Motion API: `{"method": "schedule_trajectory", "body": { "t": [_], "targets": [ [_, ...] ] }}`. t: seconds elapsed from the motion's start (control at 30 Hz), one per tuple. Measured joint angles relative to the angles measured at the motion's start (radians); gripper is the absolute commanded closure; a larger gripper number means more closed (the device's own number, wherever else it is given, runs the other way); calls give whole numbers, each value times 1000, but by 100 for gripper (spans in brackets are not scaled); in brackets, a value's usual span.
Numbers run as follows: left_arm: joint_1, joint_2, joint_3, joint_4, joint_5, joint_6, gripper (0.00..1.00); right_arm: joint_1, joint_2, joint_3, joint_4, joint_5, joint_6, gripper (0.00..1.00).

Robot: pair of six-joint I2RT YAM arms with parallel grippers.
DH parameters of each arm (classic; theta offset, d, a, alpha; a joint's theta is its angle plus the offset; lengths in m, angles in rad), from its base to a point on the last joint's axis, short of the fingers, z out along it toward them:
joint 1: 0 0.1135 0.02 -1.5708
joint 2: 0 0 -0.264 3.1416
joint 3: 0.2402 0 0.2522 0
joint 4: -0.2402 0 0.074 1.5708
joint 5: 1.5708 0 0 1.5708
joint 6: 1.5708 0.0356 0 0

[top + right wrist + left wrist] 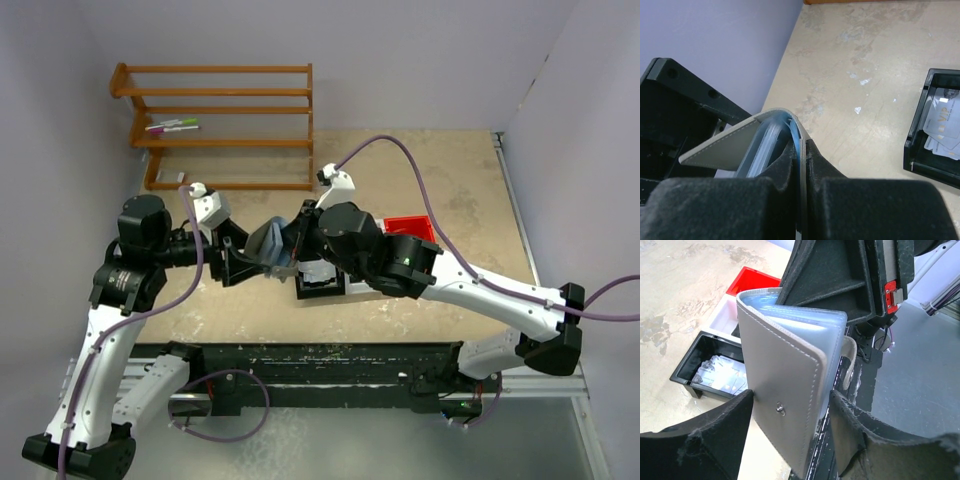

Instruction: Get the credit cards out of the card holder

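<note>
Lying in the black bin (916,120) off to the right gripper's (801,165) right, one of the cards (944,119) reads "VIP". That gripper is clamped on one cover of the holder (782,365), whose fold points away from its fingertips. The left gripper (792,399) is released, its fingers flanking the holder, whose long axis runs along them.

left arm (105,335) and right arm (490,292) angle inward; left fingers (700,440) spread wide, right fingers (865,210) pinched shut.
</note>
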Motion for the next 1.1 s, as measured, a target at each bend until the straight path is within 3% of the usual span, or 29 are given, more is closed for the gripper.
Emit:
{"method": "schedule_trajectory", "body": {
  "t": [0.4, 0.73, 0.93, 1.1],
  "targets": [
    [0, 0, -1, 45, 10, -40, 30, 0, 51, 46, -3, 15, 0, 100],
    [0, -5, -2, 38, -45, 0, 39, 0, 58, 53, -10, 27, 1, 100],
    [0, -17, -2, 29, -68, 13, 49, 0, 57, 50, -7, 29, 1, 100],
    [-2, -25, -4, 46, -105, -1, 48, -2, 57, 50, -2, 29, 2, 100]
  ]
}}
